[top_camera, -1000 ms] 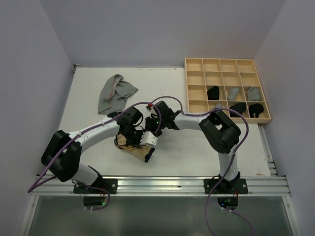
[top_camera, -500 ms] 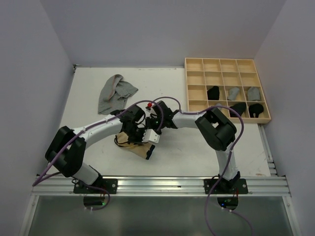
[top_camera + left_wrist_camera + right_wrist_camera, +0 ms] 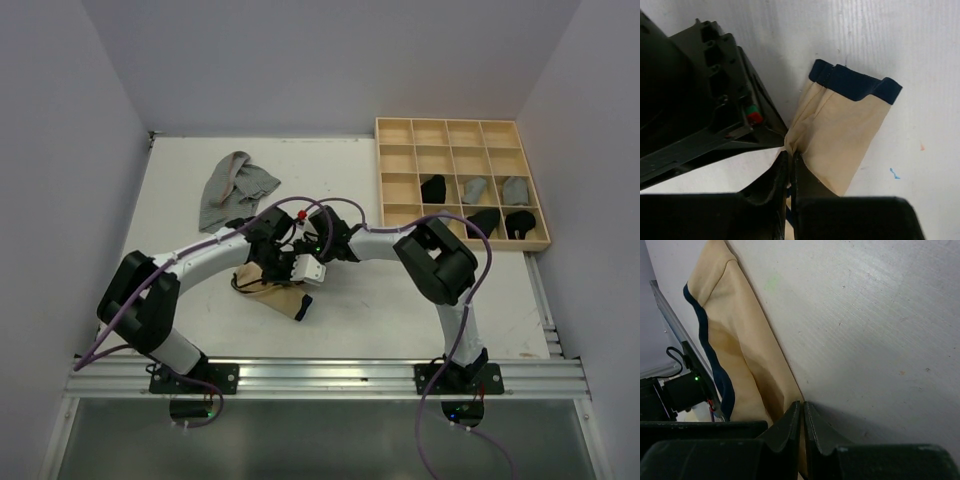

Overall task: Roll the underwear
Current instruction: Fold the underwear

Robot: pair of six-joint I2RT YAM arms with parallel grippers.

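The tan-beige underwear point(image 3: 272, 294) with dark trim lies folded on the table in front of both arms. It also shows in the left wrist view point(image 3: 840, 130) and the right wrist view point(image 3: 745, 365). My left gripper point(image 3: 281, 273) point(image 3: 790, 153) is shut on a bunched edge of the tan cloth. My right gripper point(image 3: 297, 260) point(image 3: 803, 406) is right beside it, shut on the same edge, low on the table. A light grey garment point(image 3: 235, 190) lies crumpled at the far left.
A pale wooden grid tray point(image 3: 400, 130) stands at the far right, holding rolled black pieces point(image 3: 433, 188) and grey pieces point(image 3: 474, 188) in its nearer cells. The walls close in on the left, back and right.
My left gripper has moved a little away from the bases, still beside the right one, and the tan underwear's held edge has shifted with it. The grey garment and tray have not moved.
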